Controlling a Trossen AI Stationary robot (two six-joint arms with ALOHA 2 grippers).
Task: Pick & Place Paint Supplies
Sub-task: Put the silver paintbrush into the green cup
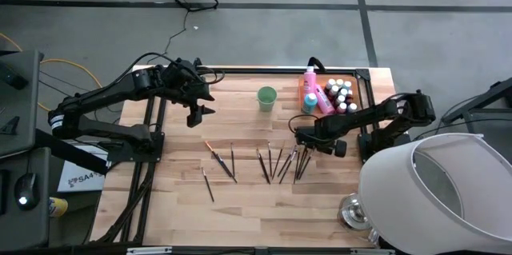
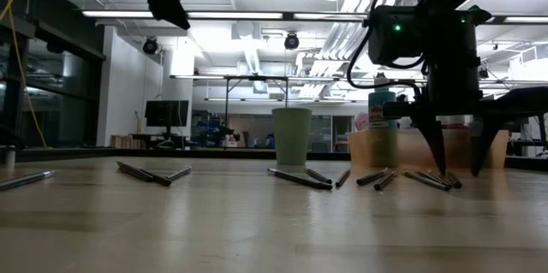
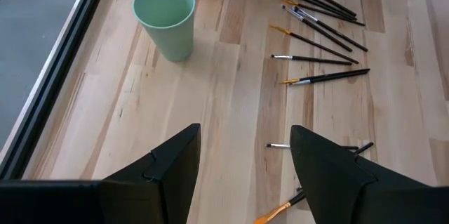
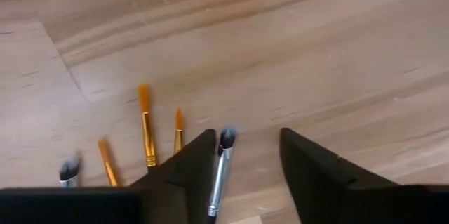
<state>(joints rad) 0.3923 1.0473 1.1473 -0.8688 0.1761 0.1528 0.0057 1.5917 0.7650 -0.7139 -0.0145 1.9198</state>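
Note:
Several thin dark brushes point(image 1: 280, 161) lie flat on the wooden table, with more of them point(image 1: 220, 159) to the left. My right gripper point(image 1: 302, 145) points down over the right end of the row, open, its fingertips point(image 2: 437, 157) close to the wood. One dark-bristled brush point(image 4: 221, 168) lies between the fingers, by the inner edge of one of them. Small paint bottles point(image 1: 342, 93), pink bottles point(image 1: 324, 99) and a teal bottle point(image 1: 310, 103) stand on the orange tray point(image 1: 305, 89) at the far right. My left gripper point(image 1: 200, 113) hangs open, high over the far left. My right gripper comes from above, pointing down, with the dark-bristled brush's bristle end point(image 4: 226, 140) close beside the inner side of one finger point(image 4: 193, 164). Whether that finger touches the brush I cannot tell. The brush lies flat on the table.
A light green cup point(image 1: 266, 97) stands upright at the far middle, left of the tray. A large white shade-like object point(image 1: 440, 191) overhangs the near right corner. Black frame rails point(image 1: 152, 135) run along the left edge. Bare wood lies toward the near edge.

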